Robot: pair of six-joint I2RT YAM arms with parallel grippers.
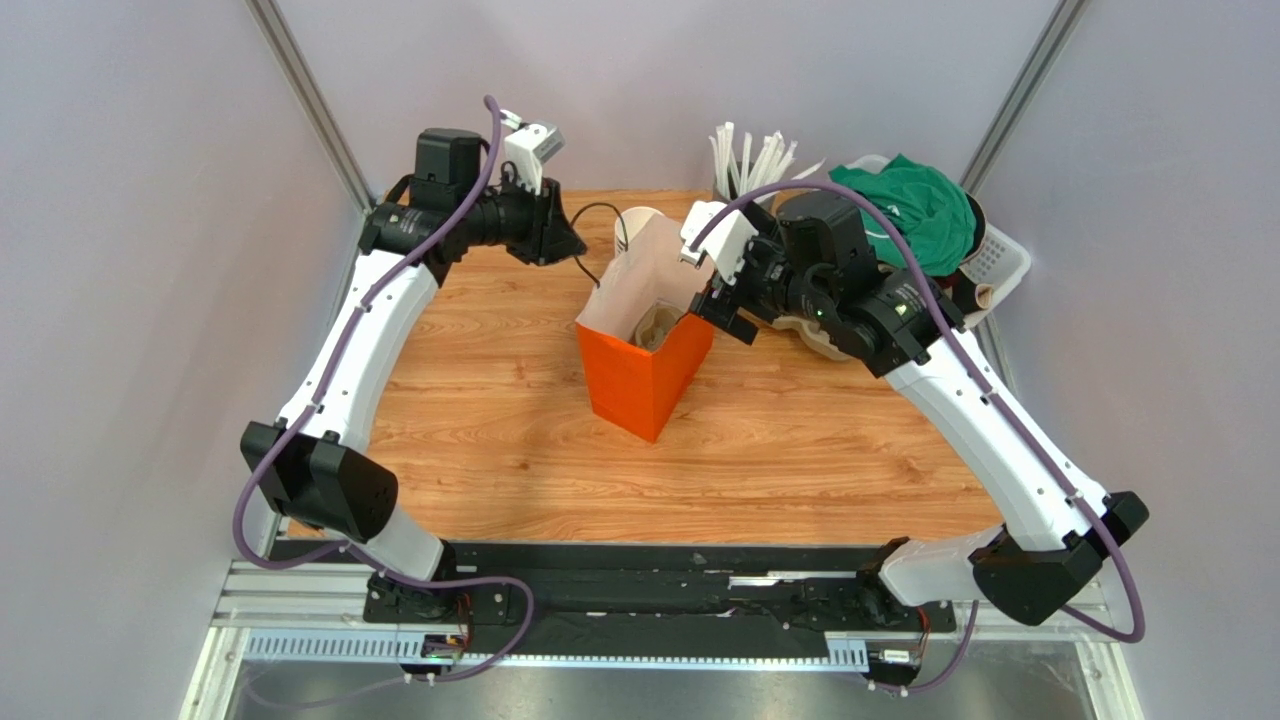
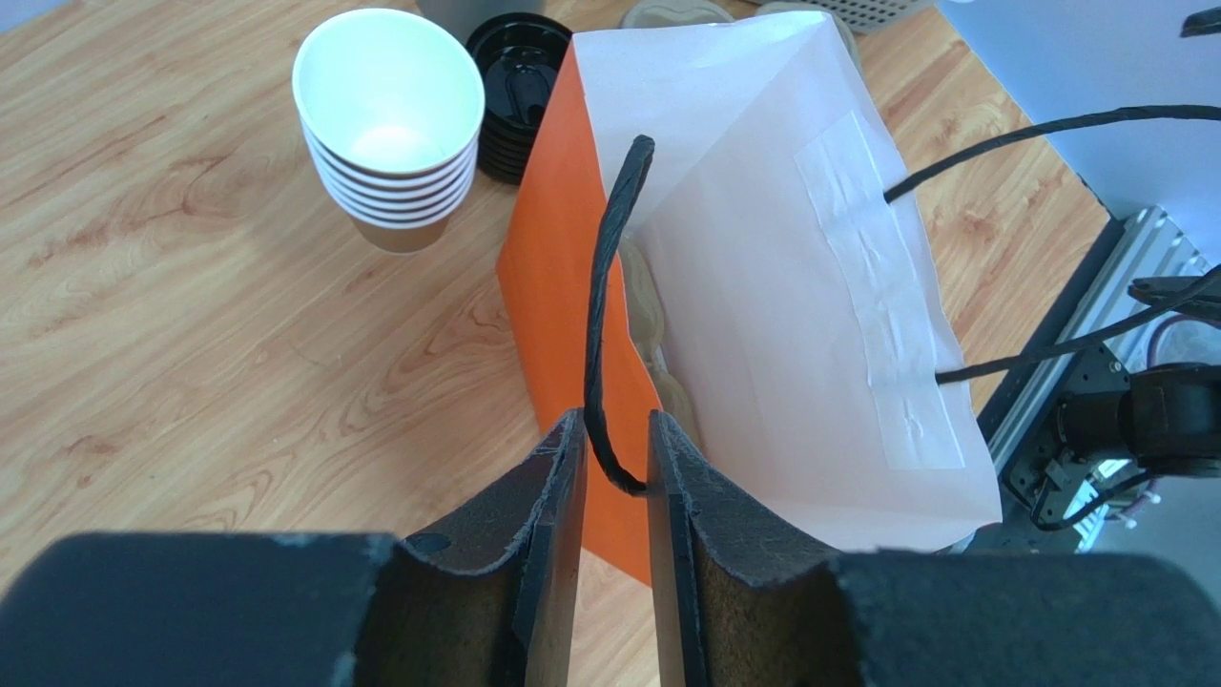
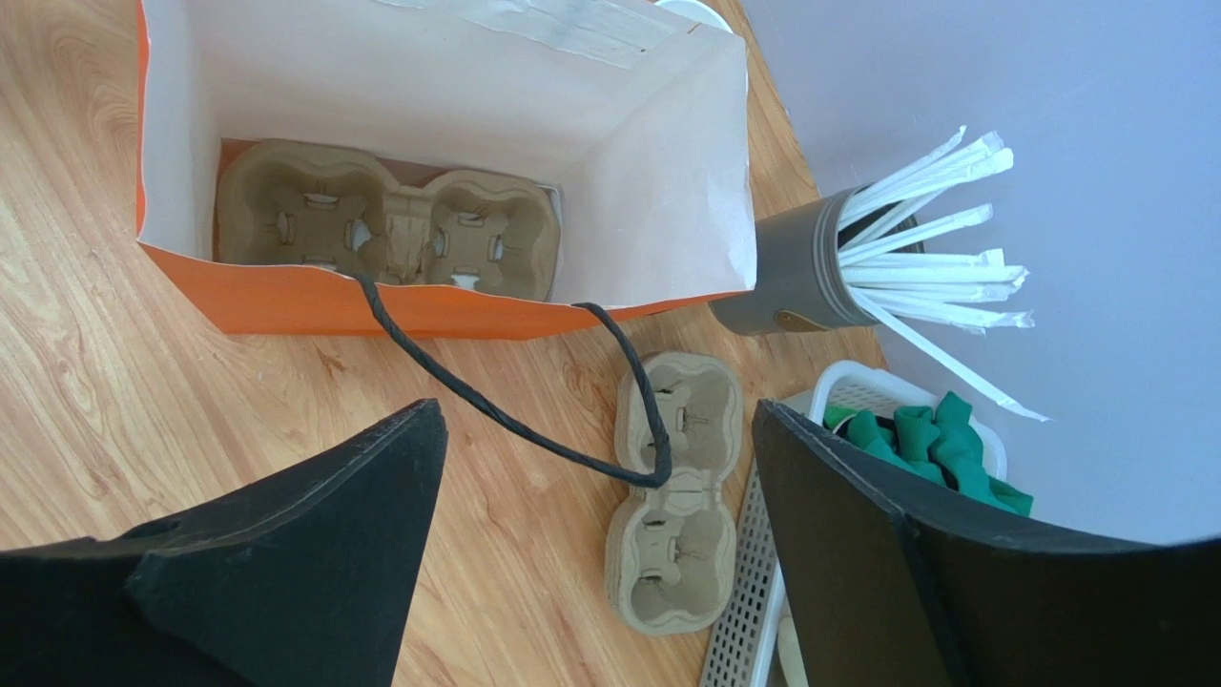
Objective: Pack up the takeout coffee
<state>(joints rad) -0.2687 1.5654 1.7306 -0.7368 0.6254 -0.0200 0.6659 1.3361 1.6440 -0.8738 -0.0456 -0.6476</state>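
Observation:
The takeout coffee, a tan cup with a black lid, shows in no view. The orange bag (image 1: 643, 375) stands open mid-table, white inside, with a tan cup carrier (image 3: 387, 226) on its floor. My left gripper (image 1: 568, 237) is at the bag's far left. Its jaws (image 2: 616, 430) stand a narrow gap apart around the bag's black cord handle (image 2: 609, 286), which touches only the right pad. My right gripper (image 1: 718, 308) is wide open and empty (image 3: 595, 412) just right of the bag. The bag's other handle (image 3: 487, 408) reaches up between its jaws.
A stack of lidless paper cups (image 2: 390, 129) and a stack of black lids (image 2: 513, 86) stand behind the bag. A spare cup carrier (image 3: 674, 515) lies on the wood right of the bag. A holder of wrapped straws (image 3: 796, 265) and a white basket (image 1: 999, 263) with green cloth are at the back right.

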